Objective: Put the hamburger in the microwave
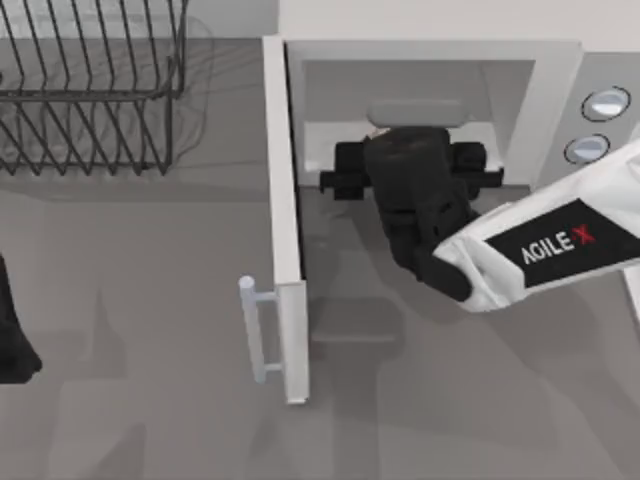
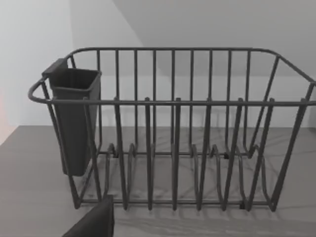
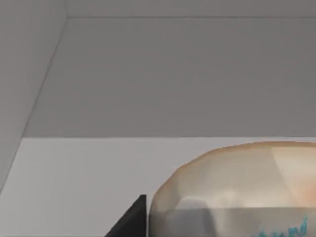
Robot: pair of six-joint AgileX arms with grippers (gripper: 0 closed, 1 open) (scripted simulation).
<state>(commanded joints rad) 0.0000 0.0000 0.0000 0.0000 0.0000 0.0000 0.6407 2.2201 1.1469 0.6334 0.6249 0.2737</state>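
Note:
The white microwave (image 1: 430,55) stands at the back right with its door (image 1: 285,230) swung open toward the front. My right gripper (image 1: 405,140) reaches into the cavity from the front right. In the right wrist view the hamburger (image 3: 237,187), a glossy whitish-tan lump with an orange patch, sits right at the gripper, low over the cavity floor, and one dark finger (image 3: 131,219) presses against its side. The other finger is hidden behind it. The cavity's back wall (image 3: 173,74) lies a short way beyond. My left gripper (image 1: 10,335) is parked at the table's left edge.
A black wire rack (image 1: 90,80) stands at the back left, and the left wrist view shows it with a dark cup (image 2: 74,118) hung on one end. The door's grey bar handle (image 1: 255,330) juts left. Two round dials (image 1: 607,102) sit right of the cavity.

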